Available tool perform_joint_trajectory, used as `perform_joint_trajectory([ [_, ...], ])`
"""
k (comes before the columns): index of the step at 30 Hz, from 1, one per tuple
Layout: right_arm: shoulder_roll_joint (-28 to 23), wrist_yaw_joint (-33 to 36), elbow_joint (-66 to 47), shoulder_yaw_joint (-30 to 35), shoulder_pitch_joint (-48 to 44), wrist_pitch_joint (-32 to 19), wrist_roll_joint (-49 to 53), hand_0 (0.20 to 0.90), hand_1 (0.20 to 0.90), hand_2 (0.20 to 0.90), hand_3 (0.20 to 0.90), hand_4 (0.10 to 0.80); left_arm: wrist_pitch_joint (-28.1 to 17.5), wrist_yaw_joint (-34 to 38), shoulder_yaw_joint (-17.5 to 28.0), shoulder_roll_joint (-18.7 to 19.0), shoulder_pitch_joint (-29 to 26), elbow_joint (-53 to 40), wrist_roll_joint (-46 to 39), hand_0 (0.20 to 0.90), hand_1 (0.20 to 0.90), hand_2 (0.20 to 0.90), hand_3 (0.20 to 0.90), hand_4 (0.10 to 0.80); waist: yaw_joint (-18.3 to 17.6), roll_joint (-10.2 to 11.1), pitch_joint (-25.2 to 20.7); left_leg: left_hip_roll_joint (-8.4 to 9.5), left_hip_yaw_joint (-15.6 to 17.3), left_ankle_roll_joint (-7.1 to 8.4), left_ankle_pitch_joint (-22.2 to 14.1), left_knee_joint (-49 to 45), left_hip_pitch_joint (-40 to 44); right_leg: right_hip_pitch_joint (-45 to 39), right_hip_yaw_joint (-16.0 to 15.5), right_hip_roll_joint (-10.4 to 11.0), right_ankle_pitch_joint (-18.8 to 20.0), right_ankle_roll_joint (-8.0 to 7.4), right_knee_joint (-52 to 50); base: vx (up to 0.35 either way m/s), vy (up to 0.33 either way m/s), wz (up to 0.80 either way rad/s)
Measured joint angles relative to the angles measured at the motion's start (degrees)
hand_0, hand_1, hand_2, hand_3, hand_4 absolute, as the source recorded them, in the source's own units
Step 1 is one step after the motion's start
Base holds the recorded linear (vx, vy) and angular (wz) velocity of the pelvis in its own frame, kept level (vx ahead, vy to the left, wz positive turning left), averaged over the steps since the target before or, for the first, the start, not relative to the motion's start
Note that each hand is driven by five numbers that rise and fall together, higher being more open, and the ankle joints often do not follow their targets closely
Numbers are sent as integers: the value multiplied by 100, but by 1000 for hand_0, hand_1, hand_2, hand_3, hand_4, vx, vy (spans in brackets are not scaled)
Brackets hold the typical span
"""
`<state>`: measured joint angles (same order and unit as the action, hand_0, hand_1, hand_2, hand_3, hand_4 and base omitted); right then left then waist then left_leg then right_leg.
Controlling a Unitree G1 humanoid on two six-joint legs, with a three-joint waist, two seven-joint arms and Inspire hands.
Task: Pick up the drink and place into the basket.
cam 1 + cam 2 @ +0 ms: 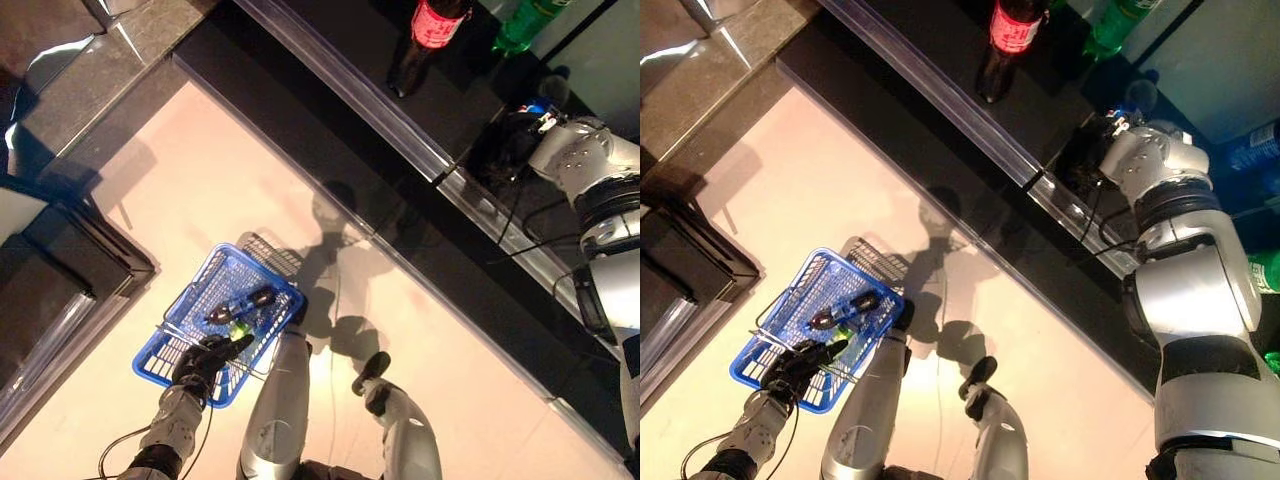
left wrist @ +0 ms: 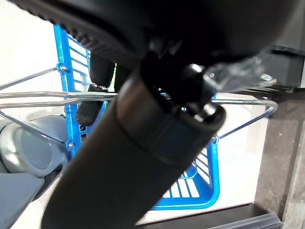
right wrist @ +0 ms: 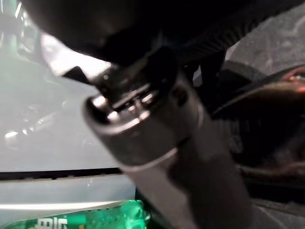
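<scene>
The blue basket (image 1: 190, 315) hangs low at the left, above the pale floor. My left hand (image 1: 203, 362) is shut on its thin wire handles (image 2: 43, 95). A dark drink with a blue label lies inside it, beside a green one; one drink also shows in the left wrist view (image 2: 96, 86). My right hand (image 1: 512, 140) reaches onto the dark shelf at the upper right, and its fingers are lost in the dark there. A dark bottle with a red label (image 1: 432, 28) and a green bottle (image 1: 527, 22) stand on the shelf beyond it. A green bottle (image 3: 95, 217) shows in the right wrist view.
The shelf's clear front rail (image 1: 350, 85) runs diagonally between the floor and the drinks. A dark cabinet with a glass edge (image 1: 60, 290) stands at the left, close to the basket. More drinks (image 1: 1265, 270) show at the far right.
</scene>
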<state>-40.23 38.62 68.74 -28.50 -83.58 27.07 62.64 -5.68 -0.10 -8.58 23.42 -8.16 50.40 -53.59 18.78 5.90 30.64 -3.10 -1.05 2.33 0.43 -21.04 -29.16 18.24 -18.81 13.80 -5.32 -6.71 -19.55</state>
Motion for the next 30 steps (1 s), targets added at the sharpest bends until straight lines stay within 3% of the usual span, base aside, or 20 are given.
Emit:
perform_joint_trajectory([
  [1,-24,-104,76,-68,-47,61,-29,300,300,300,200,100,2,-34,-1,11,0,0,-5,300,300,300,200,100,0,1,0,0,-4,0,0,-1,0,-5,-7,0,1,-1,5,0,0,0],
  [7,-259,-609,499,-90,-126,414,-197,300,300,300,200,100,19,-88,-1,49,-1,9,-109,300,300,300,200,100,4,1,-1,12,-98,-1,2,3,1,-109,-128,-17,10,2,88,-4,-8,8],
  [30,-209,-1047,456,216,293,297,-181,300,300,300,200,100,55,-158,-14,110,-10,7,-114,300,300,300,200,100,15,-4,-3,43,-104,22,11,94,239,-318,-130,13,24,-3,93,-24,-11,0],
])
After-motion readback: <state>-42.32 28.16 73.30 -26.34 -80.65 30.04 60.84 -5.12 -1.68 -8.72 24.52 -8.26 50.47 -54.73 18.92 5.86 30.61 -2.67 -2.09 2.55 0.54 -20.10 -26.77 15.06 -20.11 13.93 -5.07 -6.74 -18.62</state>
